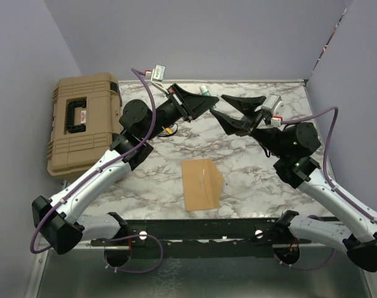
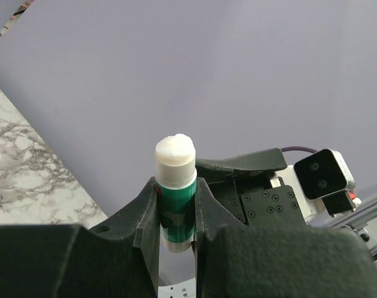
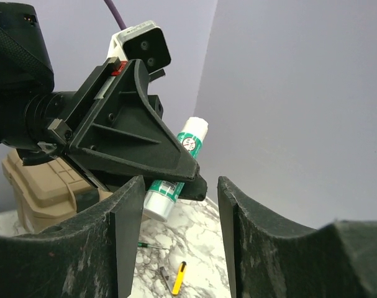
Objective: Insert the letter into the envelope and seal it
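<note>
The envelope (image 1: 200, 185) lies flat on the marble desk (image 1: 250, 180), about midway between left and right and toward the near edge, between my two arm bases. A pointed edge shows on its right side. From the overhead view I cannot tell the letter apart from it, so I cannot say whether the sheet is inside or lying on top. Nothing touches the paper.

Both arms are raised over the far part of the desk, well apart from the envelope, with their tips facing each other. My left end effector (image 2: 176, 186) is pinching a green glue stick (image 2: 175, 161) by its body. The stick's white end stands up above the fingers, with no cap on it. My right end effector (image 3: 181, 186) is about half open and has nothing between its fingers. It sits just right of the left one, pointing at the stick.

A tan hard case (image 1: 82, 124) sits at the far left of the desk. A small yellow item (image 3: 179, 277) lies on the marble beneath the left arm.
</note>
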`<state>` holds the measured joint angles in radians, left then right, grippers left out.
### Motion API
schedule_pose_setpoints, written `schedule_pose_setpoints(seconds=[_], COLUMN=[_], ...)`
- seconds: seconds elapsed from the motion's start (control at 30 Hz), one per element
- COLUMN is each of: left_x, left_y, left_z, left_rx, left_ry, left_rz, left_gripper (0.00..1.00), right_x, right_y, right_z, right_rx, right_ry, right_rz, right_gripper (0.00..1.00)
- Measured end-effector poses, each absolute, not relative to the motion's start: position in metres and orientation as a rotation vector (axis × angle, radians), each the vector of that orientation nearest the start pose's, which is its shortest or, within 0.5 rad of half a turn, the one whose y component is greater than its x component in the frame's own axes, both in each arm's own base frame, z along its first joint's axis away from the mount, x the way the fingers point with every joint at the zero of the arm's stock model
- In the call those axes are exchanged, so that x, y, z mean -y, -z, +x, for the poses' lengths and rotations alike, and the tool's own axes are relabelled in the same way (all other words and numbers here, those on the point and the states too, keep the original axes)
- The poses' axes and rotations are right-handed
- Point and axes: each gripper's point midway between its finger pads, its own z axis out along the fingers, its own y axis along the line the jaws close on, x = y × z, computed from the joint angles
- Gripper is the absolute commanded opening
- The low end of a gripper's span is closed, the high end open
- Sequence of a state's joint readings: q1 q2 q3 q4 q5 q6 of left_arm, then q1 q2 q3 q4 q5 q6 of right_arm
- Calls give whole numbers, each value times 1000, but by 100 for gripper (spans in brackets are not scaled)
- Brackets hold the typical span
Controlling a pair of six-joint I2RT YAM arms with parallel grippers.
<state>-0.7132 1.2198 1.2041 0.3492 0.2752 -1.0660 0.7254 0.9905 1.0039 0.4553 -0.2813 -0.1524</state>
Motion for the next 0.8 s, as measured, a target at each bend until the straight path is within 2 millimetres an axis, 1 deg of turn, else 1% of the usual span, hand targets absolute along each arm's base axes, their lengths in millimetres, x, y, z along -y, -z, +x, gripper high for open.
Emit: schedule_pose_setpoints(seconds=[0.13, 0.4, 0.47, 0.57, 0.7, 0.8], left_x=[325, 325, 325, 325, 324, 324], left_y=[-475, -477, -477, -478, -479, -479], left_z=[250, 250, 250, 250, 250, 250], left_rx=[-1445, -1422, -1420, -1416, -1409, -1406], left_ry=[1667, 1650, 1648, 1644, 1641, 1637], left_rz=[32, 54, 56, 61, 66, 68], left_gripper=[0, 0, 0, 0, 0, 0], right_x=[-269, -273, -273, -273, -274, -277], right_y=[-468, -454, -454, -454, -454, -453], right_z=[238, 239, 239, 239, 239, 240], right_rx=[-916, -962, -965, -968, -971, -978], right_ry=[-684, -724, -731, -741, -759, -775], right_rz=[-700, -692, -689, -683, -672, -667], right_gripper=[54, 53, 49, 41, 33, 21])
